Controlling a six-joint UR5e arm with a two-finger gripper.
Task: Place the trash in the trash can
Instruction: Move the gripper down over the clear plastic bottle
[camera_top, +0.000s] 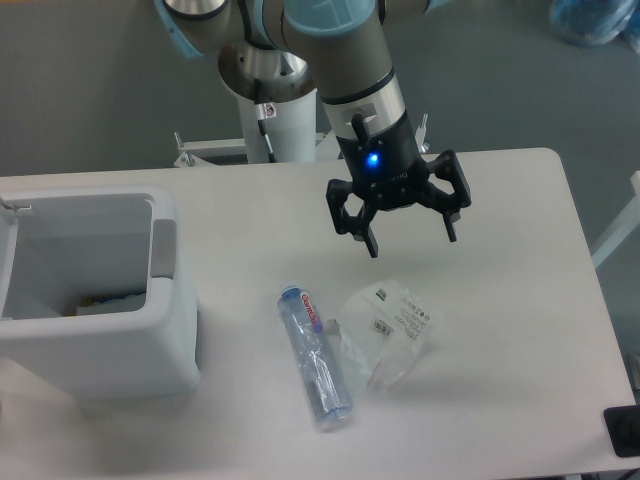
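Pincer (411, 236) hangs above the desk (500, 400), its two black fingers spread wide with nothing between them. A blue light glows on the wrist just above it. We note it is clear of every object and touches none.

Far to the pincer's left and lower in view: the trash can (95, 300), a white boxy bin with rounded corners, open at the top, sitting on the desk's left end. A grey patch shows on its side that faces the pincer. Something pale lies at the bottom of the bin; we cannot tell what.

Below the pincer and slightly to its left: the bottle (315, 355), slim, clear plastic, lying flat on the desk. Its end with the red-and-blue label is the one nearer the pincer; its other end points toward the near edge of the desk.

Almost straight below the pincer: the bag (388, 330), wrinkly and transparent with small printed labels, lying on the desk. It sits just beside the bottle on the bottle's right; we cannot tell whether the two touch.

Both pieces of trash are outside the can, well apart from it.
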